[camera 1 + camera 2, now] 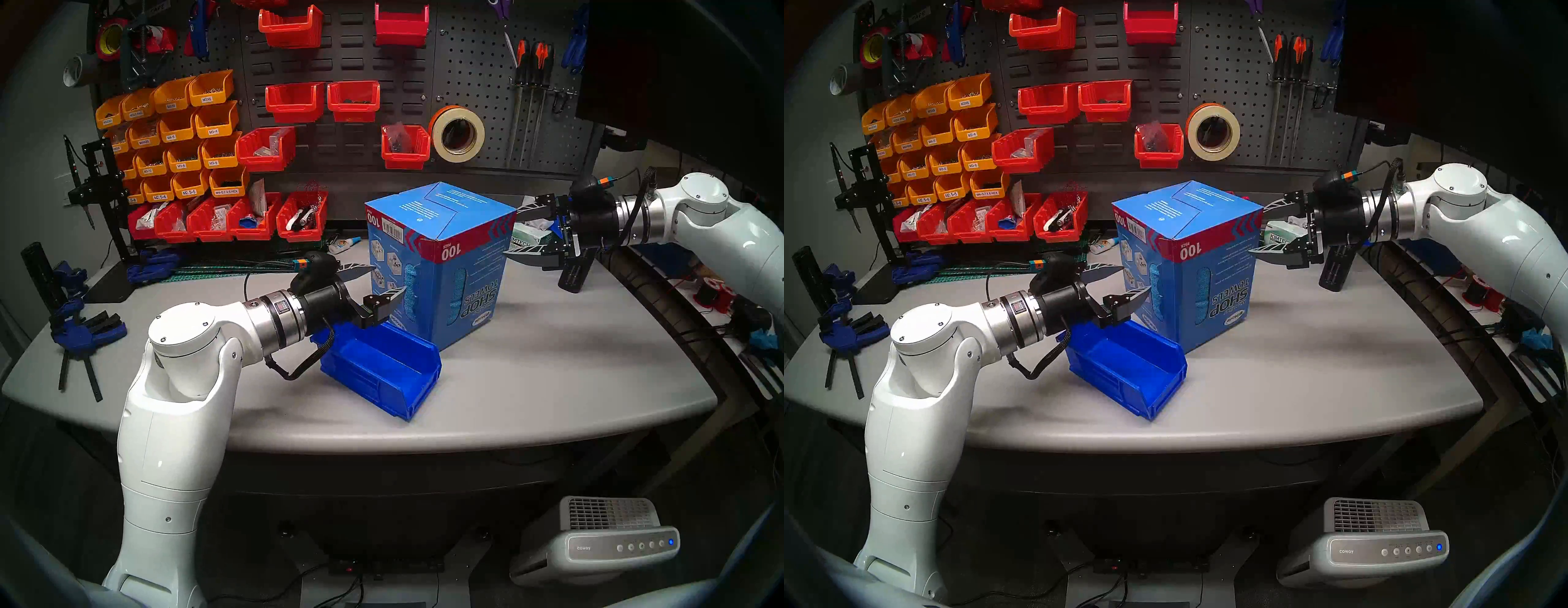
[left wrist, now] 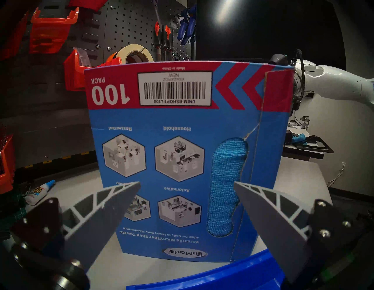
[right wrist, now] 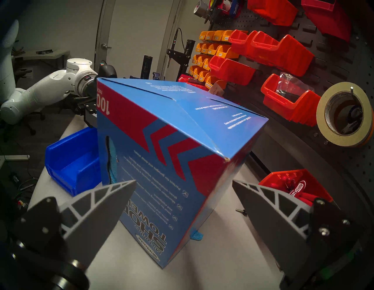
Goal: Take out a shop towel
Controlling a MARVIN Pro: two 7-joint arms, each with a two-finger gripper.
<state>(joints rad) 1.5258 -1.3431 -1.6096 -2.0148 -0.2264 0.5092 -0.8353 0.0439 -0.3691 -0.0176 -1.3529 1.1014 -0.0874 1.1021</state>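
A blue "Shop Towels" carton (image 1: 441,263) (image 1: 1191,263) stands upside down in the middle of the grey table (image 1: 551,361). Light blue shop towel (image 2: 226,186) (image 1: 459,297) (image 3: 112,162) shows through two oval slots, one on each side of the carton's front corner. My left gripper (image 1: 384,282) (image 2: 187,183) is open, level with the carton's left face and just short of it, with nothing between its fingers. My right gripper (image 1: 511,231) (image 3: 184,181) is open beside the carton's upper right side, holding nothing. A small scrap of towel (image 3: 196,236) pokes out under the carton's base.
An empty blue bin (image 1: 382,369) sits under my left wrist, against the carton's front left. A green-and-white tissue box (image 1: 528,240) lies behind my right gripper. Red bins (image 1: 237,220) and a glue bottle (image 1: 343,244) line the back; blue clamps (image 1: 85,327) lie far left.
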